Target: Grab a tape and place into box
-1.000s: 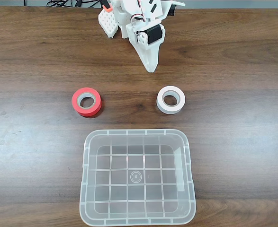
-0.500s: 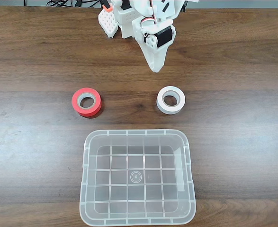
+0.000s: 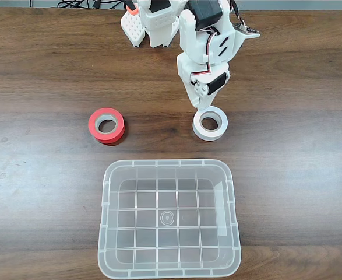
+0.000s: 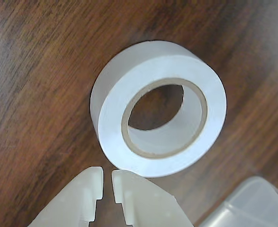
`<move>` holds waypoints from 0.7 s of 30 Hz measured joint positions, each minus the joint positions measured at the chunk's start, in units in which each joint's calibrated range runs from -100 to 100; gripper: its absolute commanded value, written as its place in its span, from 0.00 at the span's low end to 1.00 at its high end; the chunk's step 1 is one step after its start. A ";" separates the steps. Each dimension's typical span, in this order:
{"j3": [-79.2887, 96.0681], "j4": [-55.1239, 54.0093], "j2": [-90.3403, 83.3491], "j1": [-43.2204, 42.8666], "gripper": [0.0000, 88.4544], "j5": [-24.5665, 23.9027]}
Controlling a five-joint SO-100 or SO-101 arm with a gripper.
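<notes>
Sitting flat on the wooden table (image 3: 42, 64), hole up, the tape (image 3: 210, 123) lies just above the box's upper right corner in the fixed view, apart from the rim. In the wrist view the tape (image 4: 160, 101) shows its cardboard-lined hole clearly, and my gripper (image 4: 107, 182) has its two white fingertips just beside the roll's near edge, with only a thin slit between them, so I read the jaws as all but closed and holding nothing.

That is my main worry. With the jaws this narrow, I judge that descending now would land both tips on the roll's top face or outer wall and shove it across the slick wood instead of straddling the wall. I would want them spread first, one finger into the hole and one outside.

From the fixed view the gripper (image 3: 202, 108) meets the roll at its far edge, off centre, so a push could skid it towards the box (image 3: 169, 219) or tip it up on edge.

Further left, the red-orange roll (image 3: 106, 125) sits well apart and should not interfere. A weak pinch on the smooth white side could also slip during the lift over the rim.
</notes>
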 measured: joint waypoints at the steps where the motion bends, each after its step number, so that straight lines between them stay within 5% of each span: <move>1: -0.27 0.00 0.67 0.00 0.20 0.00; 21: -1.90 0.76 11.89 0.38 0.20 1.10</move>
